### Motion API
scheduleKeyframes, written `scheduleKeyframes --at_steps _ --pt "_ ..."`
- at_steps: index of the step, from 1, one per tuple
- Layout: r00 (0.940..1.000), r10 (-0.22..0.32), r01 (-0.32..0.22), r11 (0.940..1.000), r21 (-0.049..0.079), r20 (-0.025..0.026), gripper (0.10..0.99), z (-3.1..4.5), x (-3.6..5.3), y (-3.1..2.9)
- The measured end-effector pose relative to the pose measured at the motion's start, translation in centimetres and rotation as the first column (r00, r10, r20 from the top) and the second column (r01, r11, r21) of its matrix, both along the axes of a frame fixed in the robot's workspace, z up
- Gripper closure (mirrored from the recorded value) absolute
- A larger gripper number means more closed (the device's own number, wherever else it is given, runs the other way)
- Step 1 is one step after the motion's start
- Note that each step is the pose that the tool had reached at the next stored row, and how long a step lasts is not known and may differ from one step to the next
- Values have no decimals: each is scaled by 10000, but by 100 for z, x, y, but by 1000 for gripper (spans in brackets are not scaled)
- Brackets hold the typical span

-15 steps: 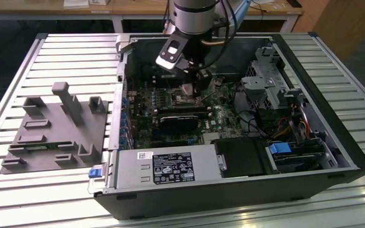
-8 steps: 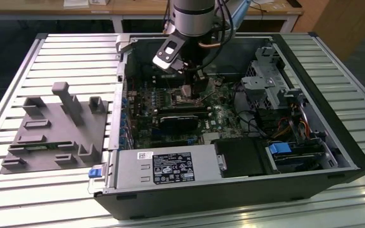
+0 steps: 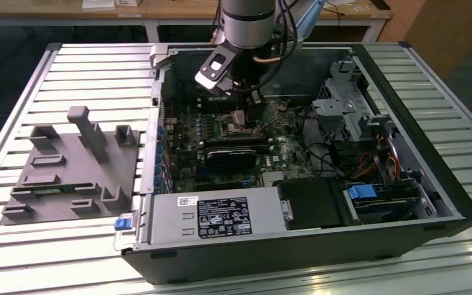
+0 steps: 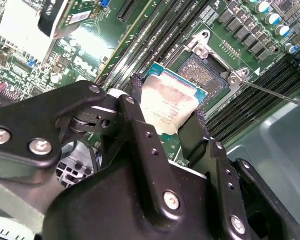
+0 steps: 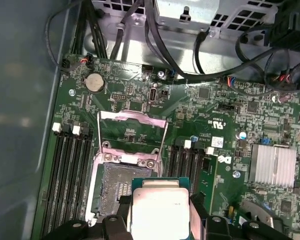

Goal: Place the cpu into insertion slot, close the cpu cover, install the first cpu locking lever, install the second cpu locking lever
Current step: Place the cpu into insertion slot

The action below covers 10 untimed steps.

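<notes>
My black pincer [image 4: 167, 107] pinches the flat, square, silver-grey cpu [image 4: 171, 92] by opposite edges, hovering just beside the dark-centred, silver-rimmed insertion slot [image 4: 206, 75]. The thin silver cpu cover [image 5: 132, 115] stands tipped up off that slot. I'd keep the cpu level, with its edges squared to the slot.

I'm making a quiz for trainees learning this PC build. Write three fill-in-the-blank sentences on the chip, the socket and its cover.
1. The gripper is shut on the ____.
2. The insertion slot lies ____, with no chip in it.
3. The cpu cover is flipped ____, not closed.
Missing words: cpu; empty; open.
</notes>
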<state>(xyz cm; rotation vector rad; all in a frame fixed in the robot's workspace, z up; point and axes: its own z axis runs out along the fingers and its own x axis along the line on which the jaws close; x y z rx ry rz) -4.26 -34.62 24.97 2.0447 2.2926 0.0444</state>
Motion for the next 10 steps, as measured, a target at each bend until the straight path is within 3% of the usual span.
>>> scheduleKeyframes --at_steps 10 --pt "9986 -526 526 9986 1 1 545 -62 -7 82"
